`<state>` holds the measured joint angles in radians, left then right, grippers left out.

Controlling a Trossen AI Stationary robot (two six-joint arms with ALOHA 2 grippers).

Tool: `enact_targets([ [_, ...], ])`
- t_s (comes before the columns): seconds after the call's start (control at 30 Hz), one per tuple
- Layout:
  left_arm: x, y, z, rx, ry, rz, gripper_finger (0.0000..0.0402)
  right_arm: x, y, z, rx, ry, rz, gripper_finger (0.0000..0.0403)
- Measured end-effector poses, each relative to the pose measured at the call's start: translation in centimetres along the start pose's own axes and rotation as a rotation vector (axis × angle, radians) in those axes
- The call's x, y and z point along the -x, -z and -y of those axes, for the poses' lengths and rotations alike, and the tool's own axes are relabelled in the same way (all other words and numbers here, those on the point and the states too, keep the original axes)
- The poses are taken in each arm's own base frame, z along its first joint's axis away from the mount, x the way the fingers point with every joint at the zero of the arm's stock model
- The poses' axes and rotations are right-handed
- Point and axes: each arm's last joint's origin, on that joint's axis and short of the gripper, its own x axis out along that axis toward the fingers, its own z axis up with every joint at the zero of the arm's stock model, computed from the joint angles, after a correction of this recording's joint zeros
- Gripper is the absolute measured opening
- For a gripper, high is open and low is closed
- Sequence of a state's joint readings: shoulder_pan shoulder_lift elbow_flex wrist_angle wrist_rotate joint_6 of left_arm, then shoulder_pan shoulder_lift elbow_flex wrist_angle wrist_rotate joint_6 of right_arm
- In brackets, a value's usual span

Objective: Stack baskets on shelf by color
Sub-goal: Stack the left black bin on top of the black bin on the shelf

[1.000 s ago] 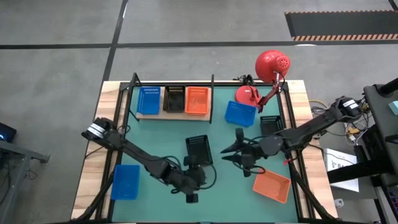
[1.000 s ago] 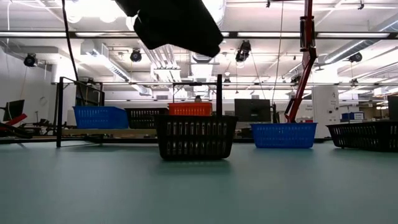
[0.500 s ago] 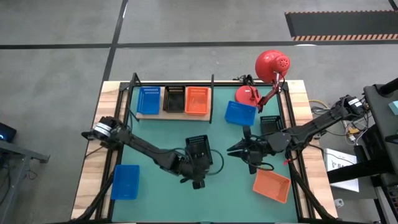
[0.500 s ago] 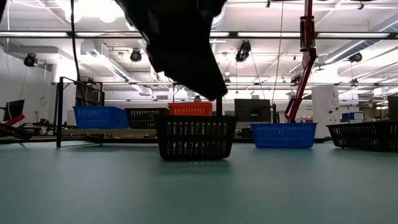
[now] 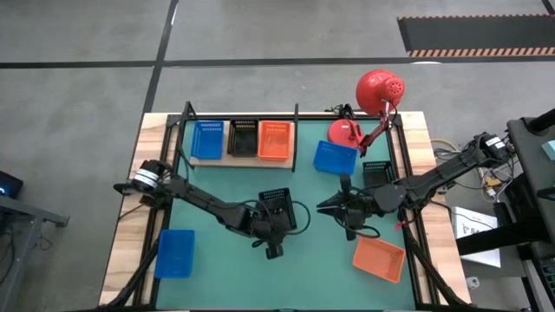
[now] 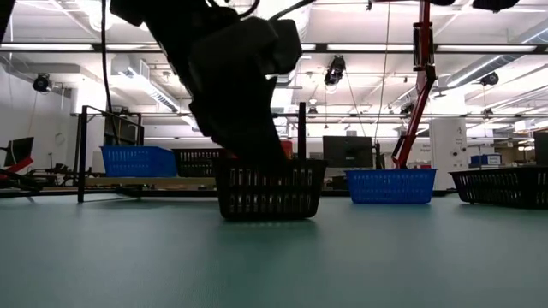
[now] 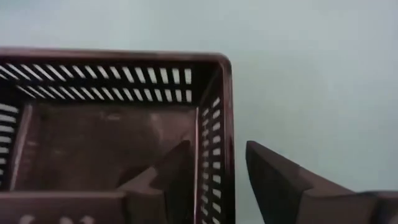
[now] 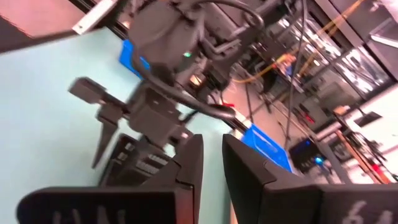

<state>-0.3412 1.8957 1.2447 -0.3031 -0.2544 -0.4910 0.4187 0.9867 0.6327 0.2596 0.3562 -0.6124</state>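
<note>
The green mat point(image 5: 217, 178) between the shelf point(image 5: 241, 159) and the black basket point(image 5: 276, 208) is sitting wide open, plenty of room to pass. The left gripper point(image 5: 270, 224) is crowding that basket's near wall, and the right gripper point(image 5: 334, 208) is hovering just beside it, narrowing the middle lane.

Bright overhead ceiling lights point(image 6: 128, 10), glare; wrist views blurred.

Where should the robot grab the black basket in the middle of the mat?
By a side wall, from above. The black basket sits upright and open, and its thin mesh wall fits between two fingers; the left claw already straddles one wall.
</note>
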Motion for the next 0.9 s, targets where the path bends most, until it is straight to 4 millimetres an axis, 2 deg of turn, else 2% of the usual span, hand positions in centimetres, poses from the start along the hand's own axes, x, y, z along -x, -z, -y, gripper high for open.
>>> enact_targets([
  [0.1,0.0,0.1,0.1,0.003,0.033,-0.007,0.0098,-0.1,0.1,0.0,-0.001,0.010,-0.011,0.0052],
  [0.27,-0.1,0.3,0.0,-0.001,0.034,-0.023,0.0016,-0.1,0.1,0.0,-0.010,0.009,-0.010,0.0052],
  [0.43,1.4,0.4,0.9,-0.056,0.047,-0.030,0.0003,-0.1,0.1,0.0,-0.021,0.007,-0.010,0.0052],
  [0.67,8.1,-0.3,2.7,-0.231,0.000,-0.061,0.0001,0.0,0.2,-0.2,-0.030,-0.005,-0.028,0.0052],
  [0.8,12.4,-0.5,2.1,-0.328,-0.016,-0.057,0.0000,0.1,0.4,-0.2,-0.027,-0.017,-0.046,0.0052],
  [0.9,15.6,-0.5,0.8,-0.385,-0.024,-0.064,0.0000,0.2,0.6,-0.3,-0.047,-0.028,-0.063,0.0052],
])
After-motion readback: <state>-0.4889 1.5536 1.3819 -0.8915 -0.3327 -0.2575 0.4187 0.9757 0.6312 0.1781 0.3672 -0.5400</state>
